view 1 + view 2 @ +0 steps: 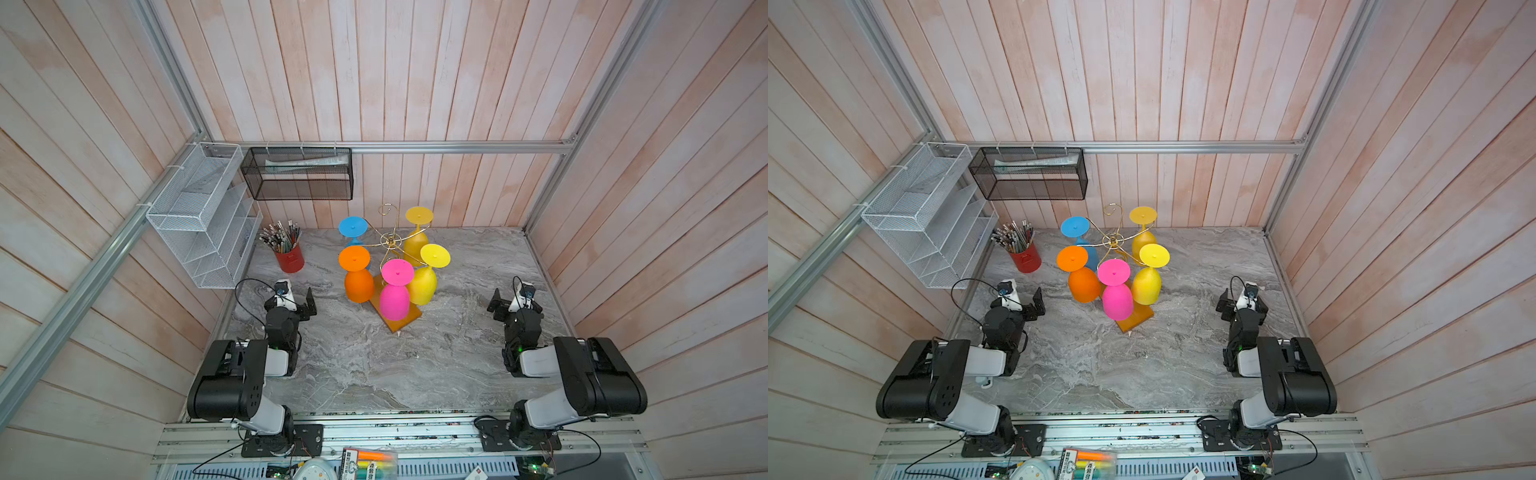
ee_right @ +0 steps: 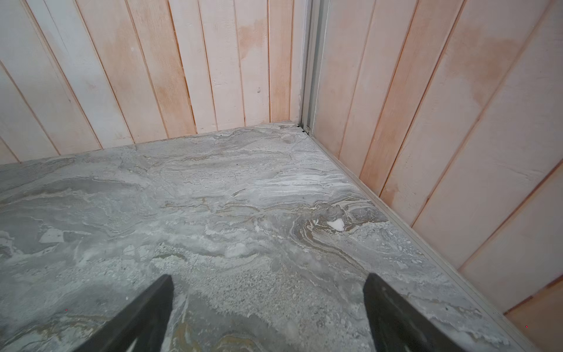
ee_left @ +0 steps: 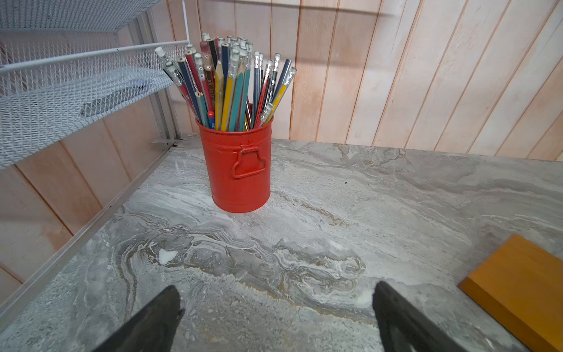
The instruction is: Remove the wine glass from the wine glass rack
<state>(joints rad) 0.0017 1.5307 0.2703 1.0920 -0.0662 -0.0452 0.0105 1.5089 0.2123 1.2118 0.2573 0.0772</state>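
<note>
Right now both arms sit low at the grey marble-look table's (image 1: 374, 365) sides — left gripper (image 3: 275, 286) and right gripper (image 2: 268, 276) spread wide, nothing held. Thin gold wire wine glass rack (image 1: 390, 239) on its orange-brown wooden base stands mid-table toward the back wall — five bright opaque wine glasses (image 1: 422, 284) hang on it upside down, pink wine glass (image 1: 395, 293) frontmost.

Staged robot-lab booth: plank walls (image 1: 415, 83), aluminium frame (image 1: 457, 146), marble-look tabletop (image 1: 374, 365), red pencil pot (image 1: 289, 259), rail-mounted left arm (image 1: 226, 386) and right arm (image 1: 594, 378).
</note>
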